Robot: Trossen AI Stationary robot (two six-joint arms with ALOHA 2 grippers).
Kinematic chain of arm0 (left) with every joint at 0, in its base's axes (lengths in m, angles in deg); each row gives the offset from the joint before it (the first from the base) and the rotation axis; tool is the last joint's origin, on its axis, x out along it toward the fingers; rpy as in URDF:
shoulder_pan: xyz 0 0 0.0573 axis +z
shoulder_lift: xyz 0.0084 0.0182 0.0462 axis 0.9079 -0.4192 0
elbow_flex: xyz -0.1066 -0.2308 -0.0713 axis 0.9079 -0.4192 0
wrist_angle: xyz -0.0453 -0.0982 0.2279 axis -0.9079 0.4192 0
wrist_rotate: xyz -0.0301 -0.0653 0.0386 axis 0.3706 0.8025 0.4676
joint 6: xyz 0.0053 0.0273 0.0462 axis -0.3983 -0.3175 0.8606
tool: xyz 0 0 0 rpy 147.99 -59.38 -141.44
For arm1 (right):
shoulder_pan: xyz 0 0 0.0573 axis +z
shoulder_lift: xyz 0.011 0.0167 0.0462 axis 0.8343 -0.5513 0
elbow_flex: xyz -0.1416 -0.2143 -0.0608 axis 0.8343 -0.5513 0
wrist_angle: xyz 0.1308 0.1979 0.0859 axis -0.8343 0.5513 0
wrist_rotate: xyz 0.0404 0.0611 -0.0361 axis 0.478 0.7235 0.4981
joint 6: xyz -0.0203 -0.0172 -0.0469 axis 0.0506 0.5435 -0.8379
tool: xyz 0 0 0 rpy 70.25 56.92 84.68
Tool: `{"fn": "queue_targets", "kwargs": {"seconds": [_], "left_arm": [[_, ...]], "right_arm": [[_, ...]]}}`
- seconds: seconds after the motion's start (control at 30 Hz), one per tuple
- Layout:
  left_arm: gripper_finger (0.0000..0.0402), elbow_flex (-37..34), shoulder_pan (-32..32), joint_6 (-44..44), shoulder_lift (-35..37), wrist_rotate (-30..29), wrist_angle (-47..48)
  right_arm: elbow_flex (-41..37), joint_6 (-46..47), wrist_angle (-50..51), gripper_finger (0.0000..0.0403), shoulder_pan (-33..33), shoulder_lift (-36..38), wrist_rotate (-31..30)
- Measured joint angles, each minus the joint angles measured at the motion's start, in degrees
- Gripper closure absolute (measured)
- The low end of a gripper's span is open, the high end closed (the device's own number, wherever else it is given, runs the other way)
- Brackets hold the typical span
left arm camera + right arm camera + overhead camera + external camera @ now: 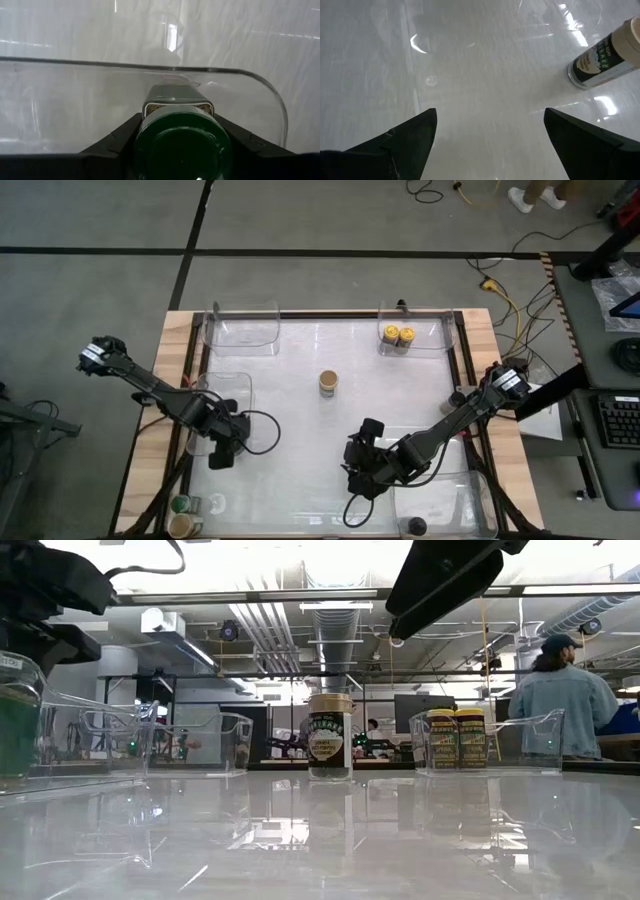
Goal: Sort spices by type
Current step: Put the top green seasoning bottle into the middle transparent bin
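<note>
My left gripper (pixel 225 448) is shut on a green-lidded spice jar (pixel 181 142) at the clear bin (pixel 222 405) on the table's left. The jar also shows through the bin wall in the low view (pixel 15 730). My right gripper (pixel 360 468) is open and empty above the table's near middle. A tan-lidded jar (pixel 328 383) stands upright at the table's centre, far-left of my right gripper; it also shows in the right wrist view (pixel 600 55). Two yellow-lidded jars (pixel 398 336) stand in the far right bin (pixel 412 330). A black-lidded jar (pixel 417 527) stands in the near right bin (pixel 450 505). My left gripper pinches the green-lidded jar between its two fingers (pixel 115 142), one on each side of the lid end (pixel 150 135). The fingers come from above, pointing down along the upright jar. Whether the jar's base rests on the bin floor, I cannot tell.
An empty clear bin (pixel 245 325) stands at the far left. Some jars (pixel 183 515) stand at the table's near left corner. Cables hang from both arms. The table's middle around the tan-lidded jar is bare. A person (pixel 560 700) stands in the room behind.
</note>
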Motion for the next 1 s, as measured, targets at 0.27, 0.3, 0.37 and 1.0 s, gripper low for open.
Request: {"fn": "queue_targets", "kwargs": {"seconds": [0.27,0.3,0.37,1.0], "left_arm": [[0.0212,0.0,0.0,0.1,-0.1,0.0,-0.2],[0.021,0.0,0.0,0.1,-0.1,0.0,-0.2],[0.0207,0.0,0.0,0.5,-0.2,0.0,-0.3],[0.0201,0.0,0.0,0.8,-0.2,0.0,-0.4]], "right_arm": [[0.0,0.0,0.0,0.0044,0.0,0.0,0.0],[0.0,0.0,0.0,0.0044,0.0,0.0,0.0],[0.0,0.0,0.0,0.0044,0.0,0.0,0.0],[0.0,0.0,0.0,0.0044,0.0,0.0,0.1]]}}
